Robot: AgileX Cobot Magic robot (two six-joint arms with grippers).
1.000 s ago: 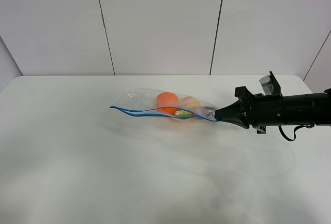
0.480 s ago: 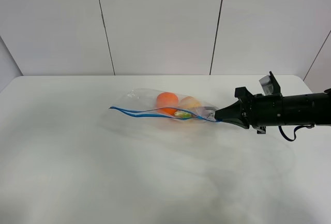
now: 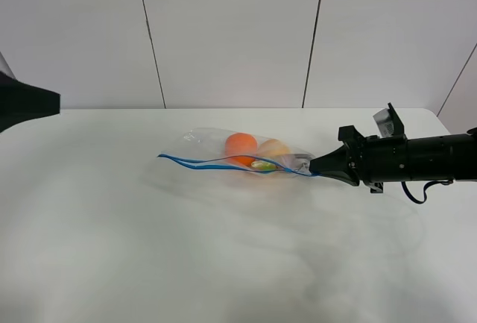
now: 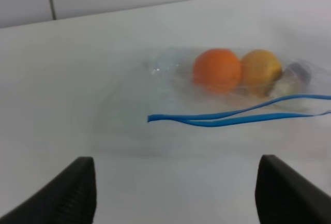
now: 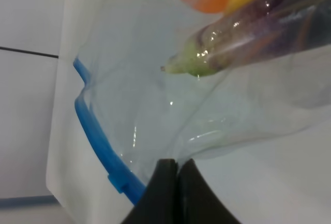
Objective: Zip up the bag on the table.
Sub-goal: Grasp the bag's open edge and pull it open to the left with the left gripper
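Fruit showed through the clear zip bag (image 3: 216, 146), which lay near the middle of the white desk (image 3: 149, 248) with an orange (image 3: 241, 146), a pear (image 3: 276, 147) and an eggplant (image 5: 248, 43) inside. Its long axis ran across the desk from one arm's side to the other, the blue zip strip (image 3: 216, 163) along the near edge, its two tracks parted in the middle and meeting at both ends. The right claw (image 3: 313, 168) was clenched on the bag's right-hand corner, just at the end of the strip. The left claw (image 4: 178, 193) hung released, fingers wide apart, well clear of the bag, whose free end pointed toward it. Judging from this, the left arm was the one placed to run along the strip, from its own end toward the pinned corner.
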